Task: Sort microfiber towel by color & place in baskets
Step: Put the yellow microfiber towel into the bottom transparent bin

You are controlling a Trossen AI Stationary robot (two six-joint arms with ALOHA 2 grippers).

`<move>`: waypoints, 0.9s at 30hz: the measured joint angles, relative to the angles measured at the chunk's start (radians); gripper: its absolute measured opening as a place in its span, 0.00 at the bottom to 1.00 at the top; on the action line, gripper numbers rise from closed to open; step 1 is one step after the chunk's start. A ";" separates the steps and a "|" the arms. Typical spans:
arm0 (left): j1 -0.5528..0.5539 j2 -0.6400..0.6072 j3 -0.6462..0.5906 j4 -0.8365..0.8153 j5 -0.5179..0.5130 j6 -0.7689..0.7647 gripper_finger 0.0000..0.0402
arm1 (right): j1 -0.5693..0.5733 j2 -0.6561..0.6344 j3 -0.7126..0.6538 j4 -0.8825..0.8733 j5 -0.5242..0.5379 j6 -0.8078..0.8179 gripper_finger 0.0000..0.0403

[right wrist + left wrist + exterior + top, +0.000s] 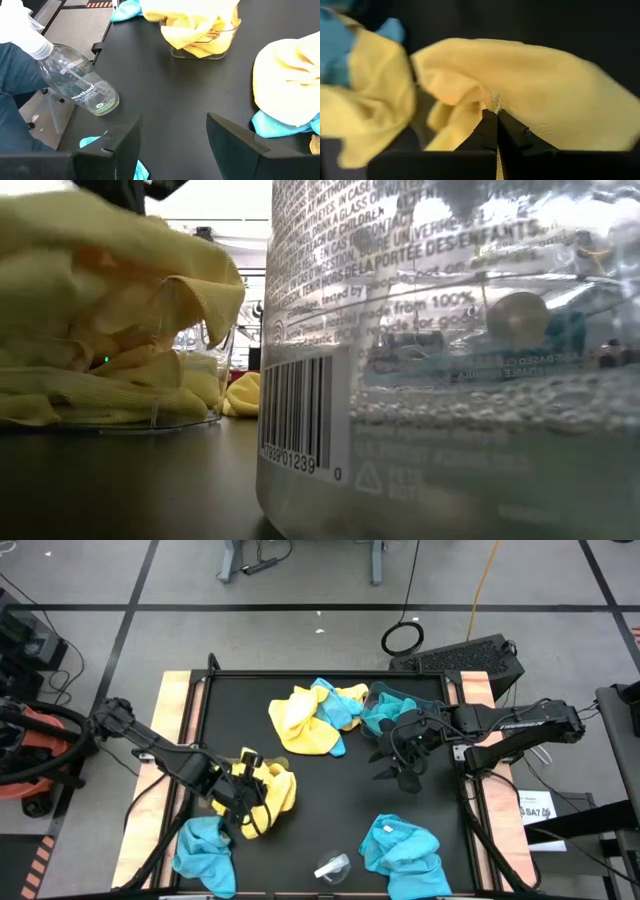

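left gripper pinched tight on yellow towel, cloth bunched right at the tips | right gripper fingers apart, nothing between them, pile of towels just beside

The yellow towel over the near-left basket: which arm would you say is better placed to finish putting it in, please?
Left. The left gripper is shut on a yellow towel right over the yellow-filled basket. The right gripper hangs open and empty across the table, beside the central towel pile.
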 joint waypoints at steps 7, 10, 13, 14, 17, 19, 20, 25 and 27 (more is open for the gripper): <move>0.025 0.001 -0.167 0.105 0.026 -0.050 0.00 | 0.000 0.000 0.000 0.044 0.000 -0.001 0.53; 0.053 0.001 -0.234 0.143 0.037 -0.081 0.00 | 0.000 0.000 0.000 0.056 0.000 0.001 0.53; 0.080 0.000 -0.298 0.220 0.090 -0.099 0.01 | 0.000 0.000 0.000 0.074 0.000 0.007 0.53; 0.087 0.000 -0.318 0.247 0.112 -0.104 0.01 | 0.000 0.000 0.000 0.082 0.000 0.008 0.53; 0.106 0.000 -0.365 0.313 0.161 -0.107 0.02 | 0.000 0.000 0.000 0.096 0.000 0.015 0.53; 0.113 0.000 -0.390 0.337 0.170 -0.120 0.02 | 0.000 0.000 0.000 0.103 0.003 0.017 0.53; 0.116 0.000 -0.398 0.340 0.171 -0.129 0.02 | 0.000 0.000 0.000 0.106 0.003 0.017 0.53; 0.134 0.000 -0.407 0.332 0.171 -0.133 0.02 | 0.000 0.000 0.000 0.137 0.005 0.025 0.53; 0.141 0.000 -0.399 0.326 0.175 -0.133 0.02 | 0.000 0.000 0.000 0.147 0.005 0.025 0.53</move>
